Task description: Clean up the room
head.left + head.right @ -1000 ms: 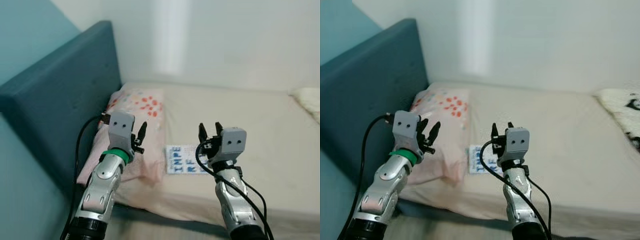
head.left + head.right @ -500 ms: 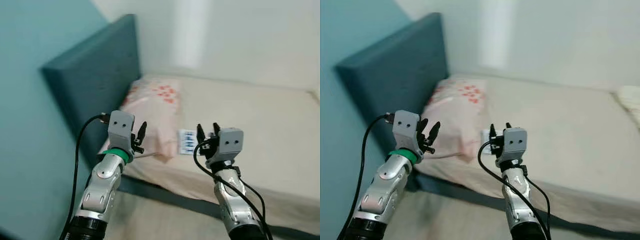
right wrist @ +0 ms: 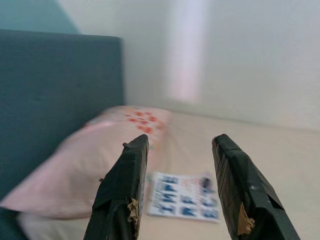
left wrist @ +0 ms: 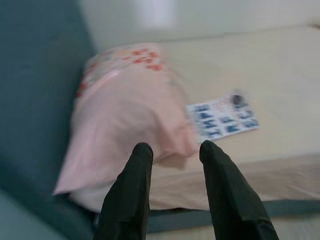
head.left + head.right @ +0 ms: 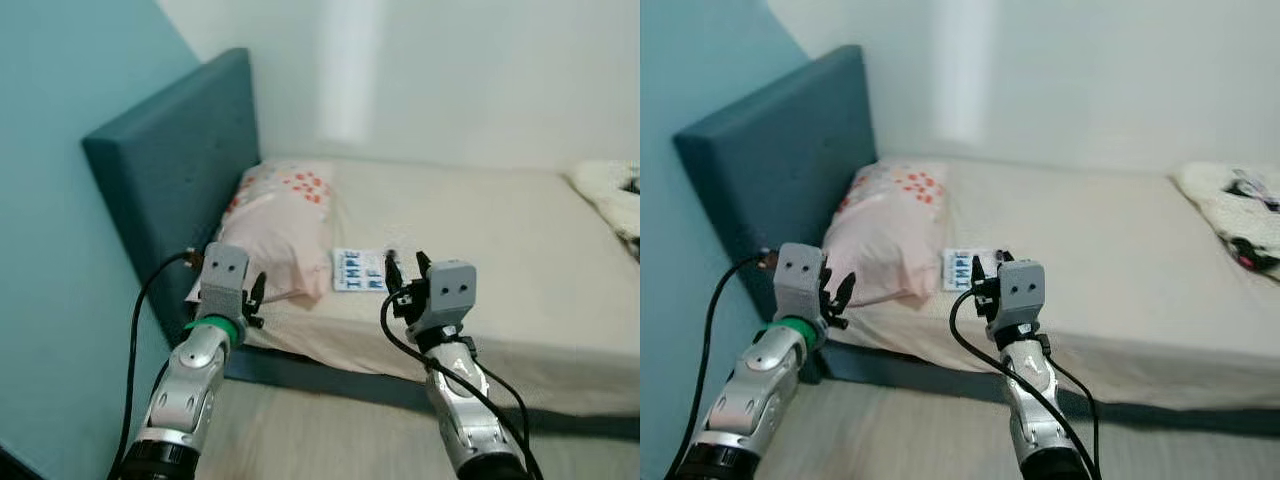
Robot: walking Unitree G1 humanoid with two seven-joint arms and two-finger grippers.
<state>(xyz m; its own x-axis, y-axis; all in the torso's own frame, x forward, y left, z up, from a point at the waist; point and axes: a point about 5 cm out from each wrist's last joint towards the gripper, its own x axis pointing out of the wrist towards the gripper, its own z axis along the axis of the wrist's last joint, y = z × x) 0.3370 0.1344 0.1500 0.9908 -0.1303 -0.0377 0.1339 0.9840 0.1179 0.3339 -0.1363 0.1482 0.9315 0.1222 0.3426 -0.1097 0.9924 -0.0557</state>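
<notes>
A pale wall (image 5: 450, 80) backs a bed (image 5: 480, 240) with a beige sheet, its blue padded headboard (image 5: 170, 170) on my left against a teal wall (image 5: 60, 200). The wood-look floor (image 5: 320, 430) runs beneath my arms. At the far right of the mattress lies a rumpled white blanket (image 5: 1230, 210) with dark and red marks. A pink pillow (image 5: 280, 235) with red spots lies against the headboard, its long axis running from the wall toward me along the headboard. Just beside the pillow's near corner, on the sheet, lies a white printed sheet (image 5: 360, 270) with blue letters, flat, its long axis across the bed and its lettering turned sideways to me. My left gripper (image 5: 252, 300) hangs short of the bed's edge near the pillow, fingers (image 4: 131, 190) parted and holding nothing. My right gripper (image 5: 402, 275) hovers in front of the printed sheet, fingers (image 3: 125, 185) spread wide, nothing between them.
</notes>
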